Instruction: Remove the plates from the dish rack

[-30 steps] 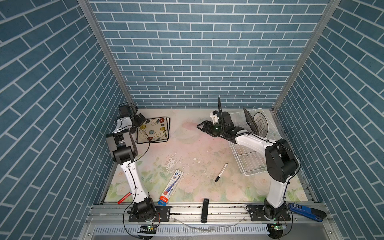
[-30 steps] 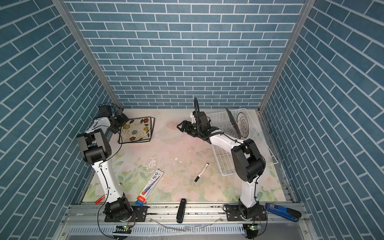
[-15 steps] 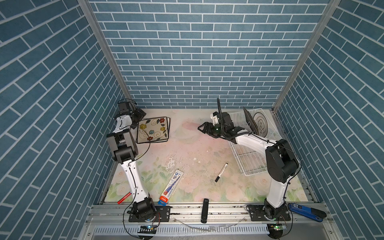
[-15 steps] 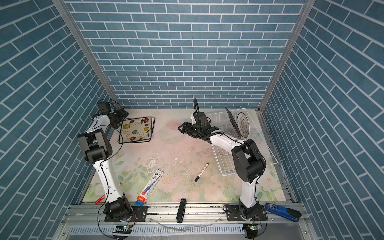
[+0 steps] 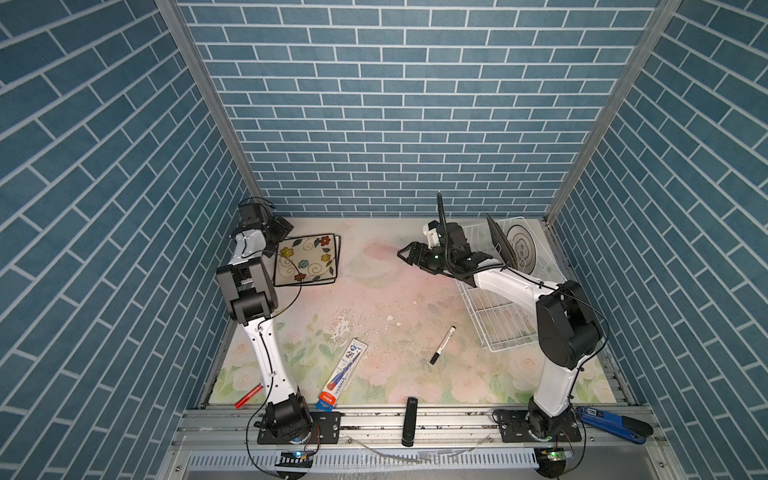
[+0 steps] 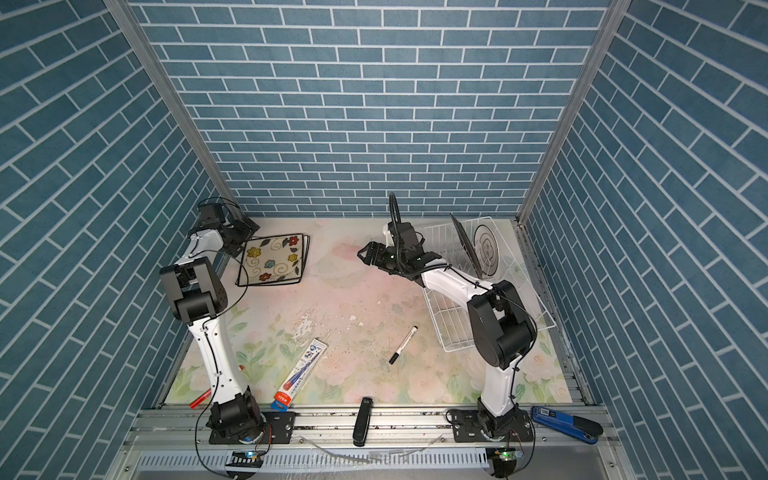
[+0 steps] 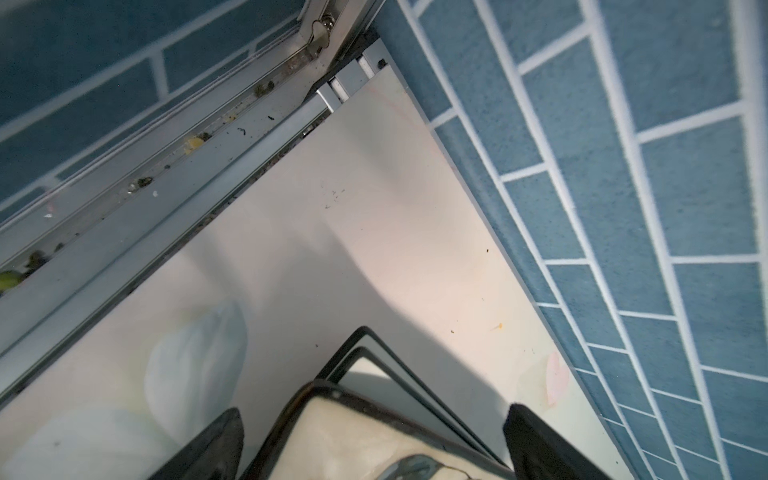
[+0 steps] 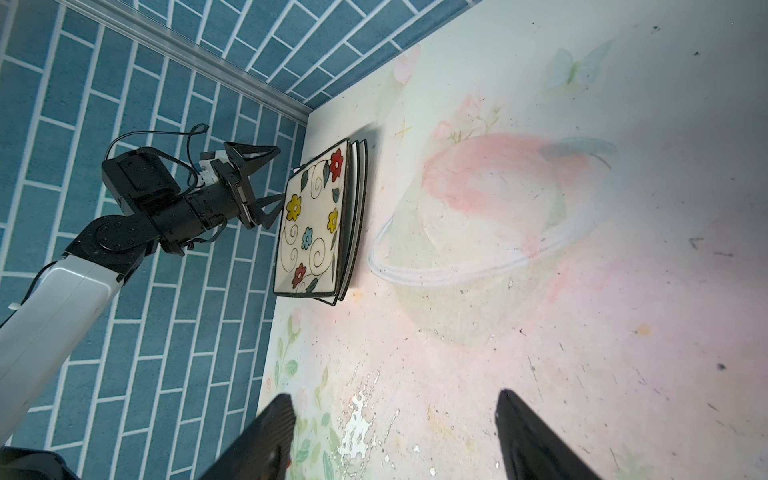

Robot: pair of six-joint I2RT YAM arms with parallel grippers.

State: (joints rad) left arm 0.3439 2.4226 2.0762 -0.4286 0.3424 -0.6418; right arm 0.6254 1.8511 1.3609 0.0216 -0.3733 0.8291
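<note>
Retreat was plain in both top views: the left pincer (image 5: 281, 232) had drawn back off the flowered plate (image 5: 306, 259), spread wide and empty, leaving that glossy square topmost on the desk (image 5: 374, 299). The right pincer (image 6: 368, 253) hung parted, holding nothing, near the wire rack (image 6: 449, 328) (a black plate (image 6: 465, 245) and a ringed round plate (image 6: 487, 247) stood inside, not yet unloaded). Left wrist: dark-rimmed corners lay below open fingers (image 7: 216, 449). Right wrist: two rimmed plates (image 8: 359, 208) sat under the flowered one.
</note>
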